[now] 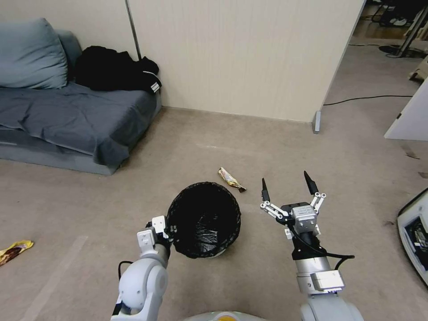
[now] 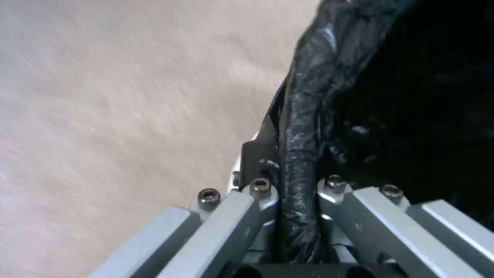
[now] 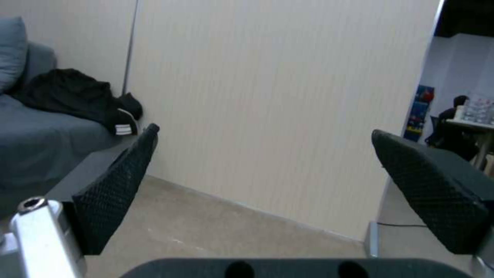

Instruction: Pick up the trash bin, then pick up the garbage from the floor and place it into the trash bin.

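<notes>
The trash bin [image 1: 204,219], a small round white bucket lined with a crinkly black bag, hangs in front of me in the head view. My left gripper [image 1: 168,230] is shut on its near-left rim; in the left wrist view the bag-covered rim [image 2: 301,154] runs pinched between the metal fingers. A yellow snack wrapper [image 1: 231,179] lies on the floor just beyond the bin. Another yellow wrapper [image 1: 14,250] lies at the far left. My right gripper [image 1: 286,183] is held open above the floor, to the right of the first wrapper, with nothing between its black pads [image 3: 115,185].
A grey sofa [image 1: 67,116] with a cushion and black clothing [image 1: 117,69] stands at the back left. A beige partition wall [image 1: 240,58] runs across the back. White furniture [image 1: 408,116] and a device [image 1: 414,232] are at the right. Beige floor [image 1: 312,147] lies open around.
</notes>
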